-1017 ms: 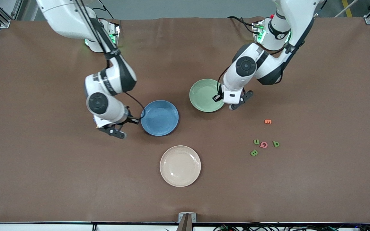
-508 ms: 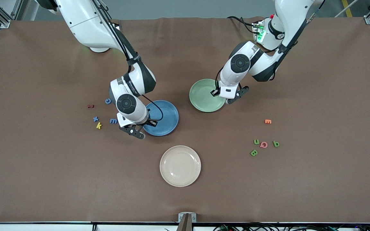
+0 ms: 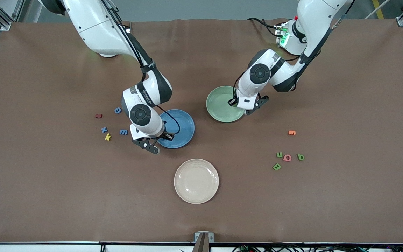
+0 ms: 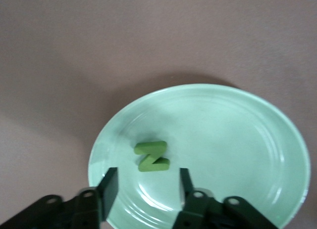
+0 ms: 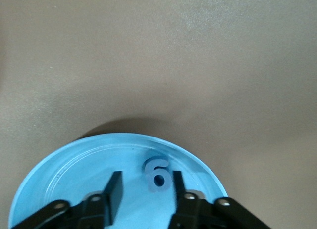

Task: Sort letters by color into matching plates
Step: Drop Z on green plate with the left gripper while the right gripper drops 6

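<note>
A green letter Z (image 4: 152,156) lies loose in the pale green plate (image 4: 237,135), just ahead of my open left gripper (image 4: 147,173). In the front view that gripper (image 3: 248,106) hangs over the green plate's (image 3: 219,101) rim. A blue letter (image 5: 157,173) shaped like a 6 lies in the blue plate (image 5: 74,174) between the fingers of my open right gripper (image 5: 146,177), which hovers over the blue plate's (image 3: 184,122) edge. Three blue letters (image 3: 123,132) lie toward the right arm's end. Three green letters (image 3: 276,166) lie toward the left arm's end.
A cream plate (image 3: 196,181) sits nearer the front camera than both coloured plates. A red letter (image 3: 98,115) and a yellow one (image 3: 107,137) lie among the blue letters. A pink letter (image 3: 287,158) and an orange one (image 3: 291,132) lie by the green letters.
Both grippers moved in over their plates and opened. The right arm swung from beside the blue plate onto its edge, uncovering the letters it hid.
</note>
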### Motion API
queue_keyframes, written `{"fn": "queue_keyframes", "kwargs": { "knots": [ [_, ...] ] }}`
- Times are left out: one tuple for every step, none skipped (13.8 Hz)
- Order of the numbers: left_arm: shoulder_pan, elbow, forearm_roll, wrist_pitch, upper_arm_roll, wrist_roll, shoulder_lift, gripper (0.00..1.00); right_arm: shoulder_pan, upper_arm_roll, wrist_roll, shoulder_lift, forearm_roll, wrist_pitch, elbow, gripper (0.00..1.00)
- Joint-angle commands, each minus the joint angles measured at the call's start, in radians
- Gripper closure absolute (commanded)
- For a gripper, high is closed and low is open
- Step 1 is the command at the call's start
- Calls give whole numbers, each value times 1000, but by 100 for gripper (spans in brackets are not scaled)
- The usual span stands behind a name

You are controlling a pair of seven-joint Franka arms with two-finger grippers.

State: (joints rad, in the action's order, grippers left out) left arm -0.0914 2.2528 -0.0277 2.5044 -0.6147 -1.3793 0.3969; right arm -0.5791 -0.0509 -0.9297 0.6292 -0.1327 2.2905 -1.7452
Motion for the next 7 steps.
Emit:
{"fn": "queue_keyframes", "kwargs": {
  "knots": [
    [5, -50, -17, -7, 1, -27, -3, 0, -8, -10, -12, 7, -13, -17, 26, 0],
    [13, -71, -17, -10, 7, -24, -12, 0, -1, -10, -6, 4, -13, -17, 26, 0],
    [15, -97, -17, -34, 18, -21, -27, 0, 7, -14, 2, 0, -12, -19, 26, 0],
    [16, -140, -38, -82, 39, -17, -33, 0, 27, -14, 12, -9, -10, -32, 26, 0],
    [24, -200, -111, -147, 68, -18, -33, 0, 42, -15, 31, -26, -10, -64, 29, 0],
    [32, -241, -162, -200, 76, -14, -30, 0, 65, -17, 61, -41, -10, -86, 32, 0],
    [53, -272, -194, -226, 79, -3, -26, 0, 102, -17, 128, -61, -8, -115, 30, 0]
  ]
}}
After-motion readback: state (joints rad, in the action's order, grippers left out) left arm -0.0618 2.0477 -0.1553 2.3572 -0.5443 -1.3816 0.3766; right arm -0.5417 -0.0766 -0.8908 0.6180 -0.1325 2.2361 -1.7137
